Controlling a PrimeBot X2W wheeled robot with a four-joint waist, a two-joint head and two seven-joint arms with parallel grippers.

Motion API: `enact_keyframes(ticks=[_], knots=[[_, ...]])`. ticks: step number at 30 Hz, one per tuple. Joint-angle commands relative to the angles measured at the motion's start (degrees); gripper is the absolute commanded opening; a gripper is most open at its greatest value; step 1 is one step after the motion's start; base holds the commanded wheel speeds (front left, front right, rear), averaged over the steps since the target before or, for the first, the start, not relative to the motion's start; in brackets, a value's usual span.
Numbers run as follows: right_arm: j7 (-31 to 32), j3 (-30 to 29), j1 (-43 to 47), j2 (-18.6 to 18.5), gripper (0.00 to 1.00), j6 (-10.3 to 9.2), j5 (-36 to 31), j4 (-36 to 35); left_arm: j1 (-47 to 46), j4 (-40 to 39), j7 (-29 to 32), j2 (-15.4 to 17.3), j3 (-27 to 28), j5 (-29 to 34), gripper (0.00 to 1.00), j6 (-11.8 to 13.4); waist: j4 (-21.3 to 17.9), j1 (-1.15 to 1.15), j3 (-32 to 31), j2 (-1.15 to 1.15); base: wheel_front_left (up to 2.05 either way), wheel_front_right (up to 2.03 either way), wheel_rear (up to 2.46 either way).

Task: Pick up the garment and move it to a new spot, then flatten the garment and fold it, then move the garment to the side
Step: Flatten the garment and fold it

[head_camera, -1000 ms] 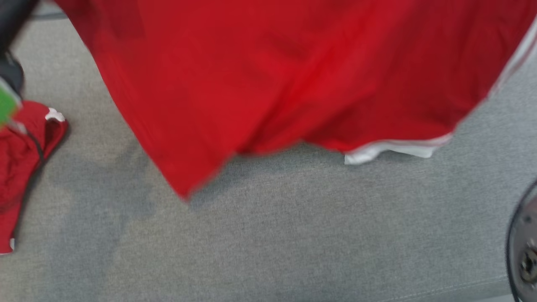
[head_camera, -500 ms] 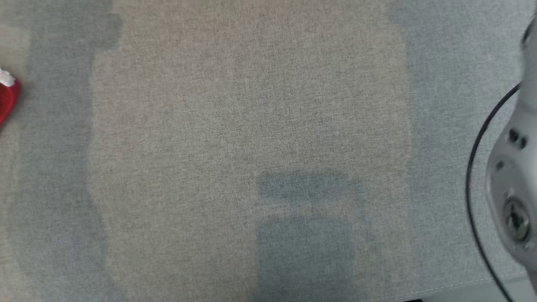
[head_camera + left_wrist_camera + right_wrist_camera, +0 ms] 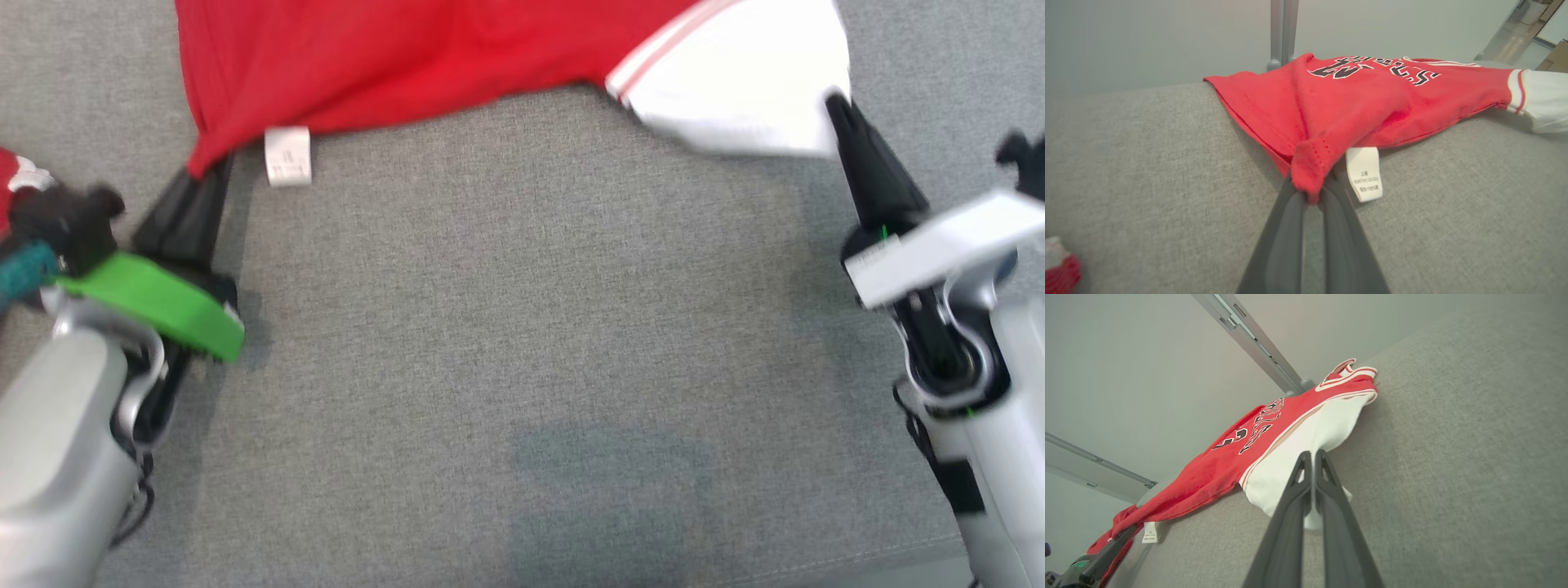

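Head view: red garment point(image 3: 424, 57), black-and-white lettering, is lying spread across the grey worktop's point(image 3: 522, 327) far part.
Left hand point(image 3: 1309, 196): is clamping the red hem corner beside care tag point(image 3: 1364, 173).
Right hand point(image 3: 1312, 457): fingers together, pinching white sleeve point(image 3: 1306, 433).

Most likely a lab or test room set up for robot work, not a home. Shown by a broad bench point(image 3: 522, 343) covered in grey woven cloth, with a stitched seam point(image 3: 816, 565) along the near edge and a plain pale wall point(image 3: 1147, 36) beyond. Past the far edge, a grey metal post point(image 3: 1283, 28) and slotted aluminium rails point(image 3: 1249, 339) of the kind used for rig frames. At the far right, a glimpse of a cardboard box point(image 3: 1555, 57) and a shiny floor point(image 3: 1506, 45), too blurred to tell more.
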Motion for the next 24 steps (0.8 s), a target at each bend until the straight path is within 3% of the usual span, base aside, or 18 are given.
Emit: enact_keyframes(ticks=[1, 13, 18, 24], knots=[[-0.31, -0.85, 5.83, -1.49, 0.00, 0.02, 2.46, -3.01, 5.05, -1.38, -0.50, 0.76, 0.55, 0.20, 0.00, -0.13, 0.26, -0.01, -2.24, 0.00, 0.00, 0.00, 0.00], [0.61, -4.26, 33.27, -6.01, 0.00, 0.01, 10.33, -10.73, 32.67, -10.70, -0.32, -0.45, 3.65, 1.53, 0.00, 4.01, 0.22, -0.01, -6.71, 0.00, 0.00, 0.00, 0.00], [1.03, -7.68, 42.78, -8.06, 0.00, -0.03, 14.79, -13.90, 43.48, -18.32, -0.29, 0.94, 5.56, -0.84, 0.00, 7.73, 0.06, -0.01, -7.73, 0.00, 0.00, 0.00, 0.00], [1.90, -11.21, 50.67, -9.55, 0.00, -0.02, 21.50, -22.79, 50.85, -30.63, 1.06, 3.55, 6.65, -2.98, 0.00, 11.12, -0.16, -0.01, -8.27, 0.00, 0.00, 0.00, 0.00]])
